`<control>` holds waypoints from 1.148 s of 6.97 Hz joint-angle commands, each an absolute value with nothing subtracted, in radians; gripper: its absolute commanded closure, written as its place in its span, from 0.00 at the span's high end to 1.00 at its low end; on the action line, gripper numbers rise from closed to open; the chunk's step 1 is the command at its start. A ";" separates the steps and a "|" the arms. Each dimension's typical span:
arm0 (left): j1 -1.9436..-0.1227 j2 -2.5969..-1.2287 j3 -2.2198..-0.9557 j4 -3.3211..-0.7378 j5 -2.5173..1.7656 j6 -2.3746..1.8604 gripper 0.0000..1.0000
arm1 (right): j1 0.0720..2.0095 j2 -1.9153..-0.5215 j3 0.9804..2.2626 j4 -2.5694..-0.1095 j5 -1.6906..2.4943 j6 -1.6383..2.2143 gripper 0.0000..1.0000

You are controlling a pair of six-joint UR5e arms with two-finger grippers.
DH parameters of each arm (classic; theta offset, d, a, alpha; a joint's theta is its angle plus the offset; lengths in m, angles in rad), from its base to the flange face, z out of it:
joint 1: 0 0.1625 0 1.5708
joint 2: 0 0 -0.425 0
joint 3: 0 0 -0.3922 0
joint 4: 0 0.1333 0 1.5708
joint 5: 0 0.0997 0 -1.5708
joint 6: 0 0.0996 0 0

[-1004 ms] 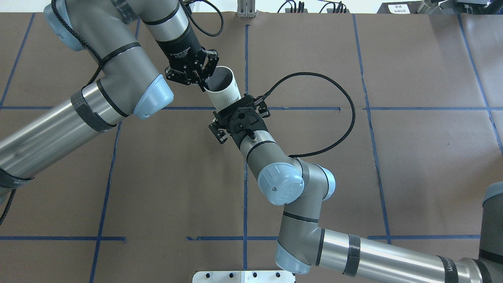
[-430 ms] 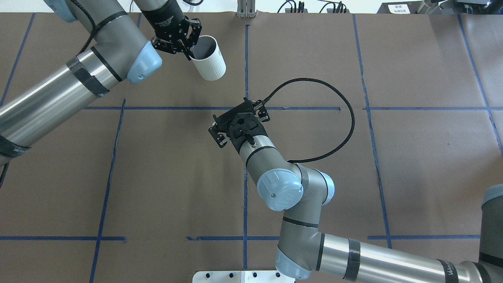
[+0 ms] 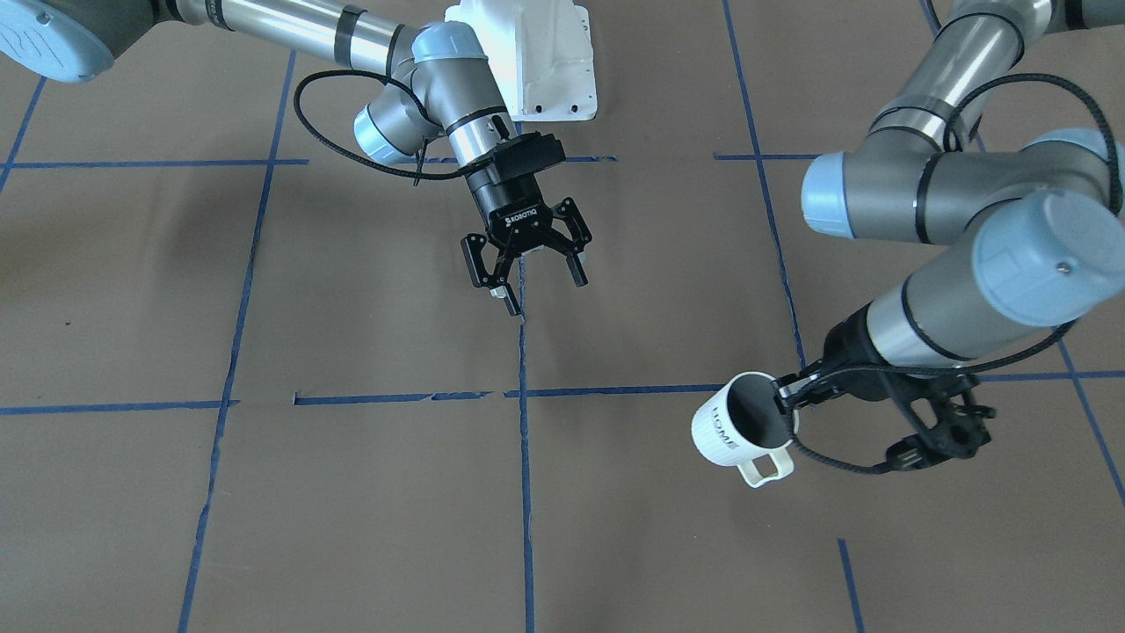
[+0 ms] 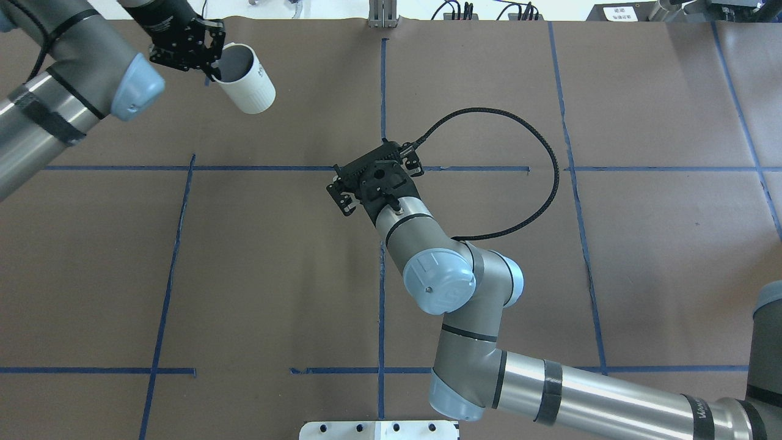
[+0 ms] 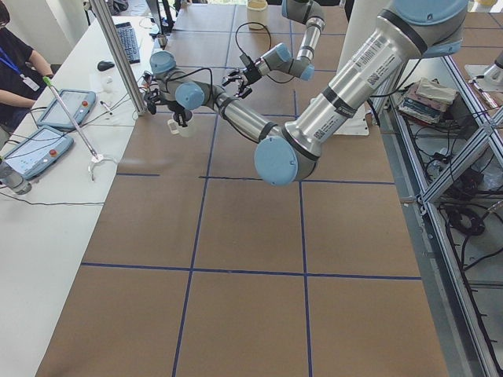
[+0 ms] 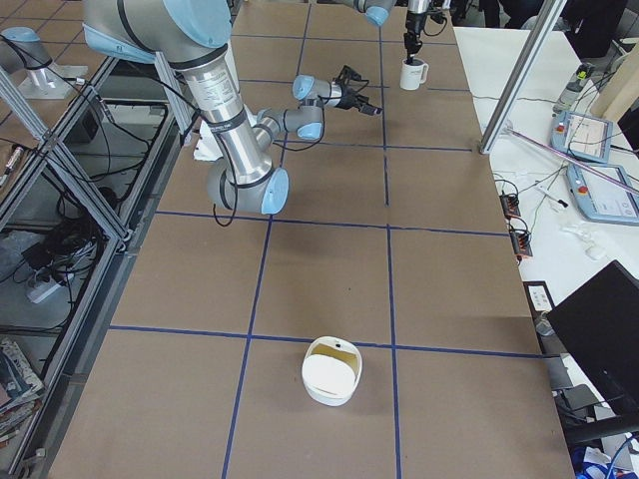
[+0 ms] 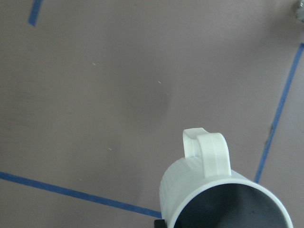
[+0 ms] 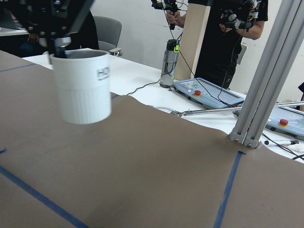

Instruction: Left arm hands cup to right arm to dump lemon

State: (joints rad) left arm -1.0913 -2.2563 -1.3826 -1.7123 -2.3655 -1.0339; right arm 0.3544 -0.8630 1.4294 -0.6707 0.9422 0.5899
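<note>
Since a second ago the left arm (image 4: 55, 91) has pulled away from the middle of the tabletop (image 4: 641, 244). It has carried the cup (image 4: 247, 82) off toward the far left corner in the overhead view; back then the cup was already in the left tool, close to the right one. The left tool (image 4: 211, 61) pinches the cup's rim, one finger inside the mouth and one outside. The cup hangs clear of the tabletop, tipped a little, with its cream handle (image 3: 766, 464) pointing away from the tool and the dark "HOME" lettering (image 3: 722, 428) on the ribbed wall. Its grey inside shows only in part in the left wrist view. The right arm (image 4: 452, 287) has barely shifted. The right tool (image 3: 545, 294) hovers over the blue tape lines (image 4: 380, 342) near the middle, fingers spread wide and empty, well apart from the cup. In the right side view a white round container (image 6: 331, 371) lies on the near end of the tabletop
</note>
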 commanded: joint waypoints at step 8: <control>-1.186 -1.546 -1.781 -1.816 -2.223 -0.552 0.00 | 1.078 -1.012 1.512 -1.336 2.105 0.562 1.00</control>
State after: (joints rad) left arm -1.1869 -1.5909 -1.7776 -1.7797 -2.2755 -0.5599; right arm 0.9967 -0.9670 1.5109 -1.3007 2.0306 0.6350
